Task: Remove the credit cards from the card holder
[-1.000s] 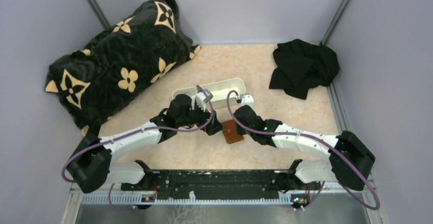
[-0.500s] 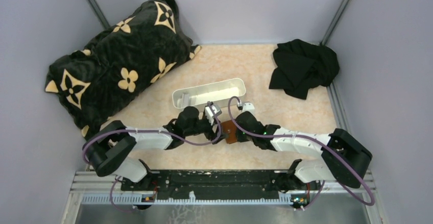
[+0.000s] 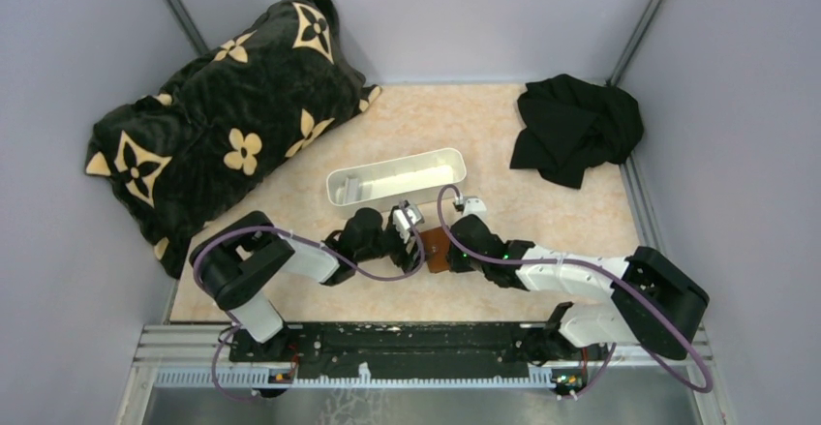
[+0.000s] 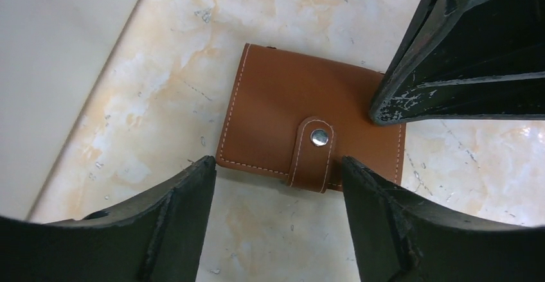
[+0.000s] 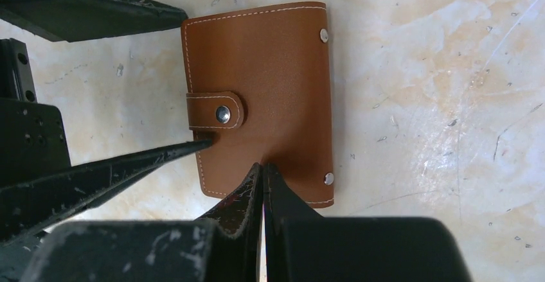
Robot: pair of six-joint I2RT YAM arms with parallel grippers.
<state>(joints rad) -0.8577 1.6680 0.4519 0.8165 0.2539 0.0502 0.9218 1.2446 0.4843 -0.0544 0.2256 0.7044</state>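
The left gripper (image 3: 418,244), seen from above, faces the right gripper (image 3: 450,254) across the brown card holder (image 3: 435,251). The holder lies closed near the middle of the table (image 3: 503,135), between the white tray (image 3: 397,175) and the near edge. The left wrist view shows the left jaws apart, straddling the side with the snapped strap (image 4: 313,150). In the right wrist view, the right fingers are pressed together with their tips on the leather.

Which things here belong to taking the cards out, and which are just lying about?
In the job:
card holder, snapped shut
left hand, open, at the holder's strap edge
right hand, shut, over the holder

Lying about:
white tray, something grey inside, too small to tell
patterned cushion
black cloth
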